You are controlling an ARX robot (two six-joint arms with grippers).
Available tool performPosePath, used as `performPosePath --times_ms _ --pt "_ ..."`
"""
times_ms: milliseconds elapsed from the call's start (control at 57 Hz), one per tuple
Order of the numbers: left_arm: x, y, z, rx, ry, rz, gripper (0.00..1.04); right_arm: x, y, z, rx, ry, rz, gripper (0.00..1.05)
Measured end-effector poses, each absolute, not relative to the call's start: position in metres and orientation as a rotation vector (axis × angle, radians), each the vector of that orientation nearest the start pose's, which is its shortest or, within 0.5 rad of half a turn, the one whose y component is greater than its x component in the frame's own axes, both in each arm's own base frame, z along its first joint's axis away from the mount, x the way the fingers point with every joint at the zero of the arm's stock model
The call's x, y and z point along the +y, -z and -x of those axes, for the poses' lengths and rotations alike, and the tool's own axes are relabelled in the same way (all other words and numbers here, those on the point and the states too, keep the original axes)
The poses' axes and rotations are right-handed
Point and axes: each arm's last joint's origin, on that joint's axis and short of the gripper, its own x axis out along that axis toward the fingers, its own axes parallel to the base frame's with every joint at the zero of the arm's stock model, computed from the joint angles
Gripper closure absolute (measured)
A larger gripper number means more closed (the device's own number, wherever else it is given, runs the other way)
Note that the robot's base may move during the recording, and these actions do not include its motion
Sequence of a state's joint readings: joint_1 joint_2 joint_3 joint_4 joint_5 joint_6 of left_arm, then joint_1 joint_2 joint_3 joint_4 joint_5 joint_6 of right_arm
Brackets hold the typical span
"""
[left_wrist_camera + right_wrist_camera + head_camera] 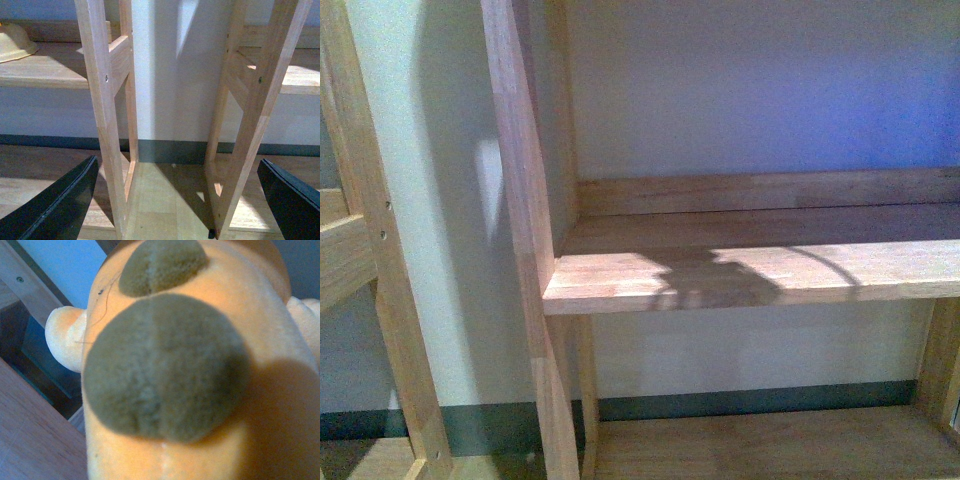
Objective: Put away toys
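Note:
An orange-yellow plush toy (260, 340) fills the right wrist view, very close to the camera. It has two dark olive fuzzy patches (165, 367) and a pale stubby limb (65, 337) sticking out at one side. My right gripper is shut on the plush toy, and its fingers are hidden behind the plush. In the left wrist view my left gripper (177, 162) is open, with its dark fingers (65, 200) wide apart and nothing between them. Neither arm shows in the front view.
A wooden shelf unit stands ahead, with a middle board (760, 275) carrying a shadow and a lower board (770, 445). Upright wooden posts (102, 100) of two units frame a narrow gap against the wall. A pale yellow rounded object (15, 42) sits on a shelf.

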State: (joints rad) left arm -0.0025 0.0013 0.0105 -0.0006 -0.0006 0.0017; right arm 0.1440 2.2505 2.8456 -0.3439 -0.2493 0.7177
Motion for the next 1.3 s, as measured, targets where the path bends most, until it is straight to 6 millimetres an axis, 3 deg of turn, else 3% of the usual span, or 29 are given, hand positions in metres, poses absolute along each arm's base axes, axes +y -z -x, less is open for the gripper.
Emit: performPosePath --times_ms 140,421,666,982,1297 --pt "0.0 -0.167 -0.097 -0.009 0.002 -0.002 0.06 0.073 -0.515 -0.445 -0.084 -0.475 -0.708 0.84" --pt "0.0 -0.167 -0.097 -0.009 0.002 -0.002 0.06 0.076 -0.518 -0.439 -0.089 -0.442 -0.725 0.4" --pt "0.0 -0.167 -0.097 -0.009 0.002 -0.002 0.06 0.069 -0.532 -0.422 -0.169 -0.363 -0.645 0.01" --pt "0.0 -0.167 -0.097 -0.009 0.002 -0.002 0.06 0.06 -0.561 -0.382 -0.256 -0.371 -0.591 0.0" --pt "0.0 -0.167 -0.097 -0.009 0.002 -0.002 0.06 0.053 -0.56 -0.341 -0.29 -0.315 -0.487 0.0"
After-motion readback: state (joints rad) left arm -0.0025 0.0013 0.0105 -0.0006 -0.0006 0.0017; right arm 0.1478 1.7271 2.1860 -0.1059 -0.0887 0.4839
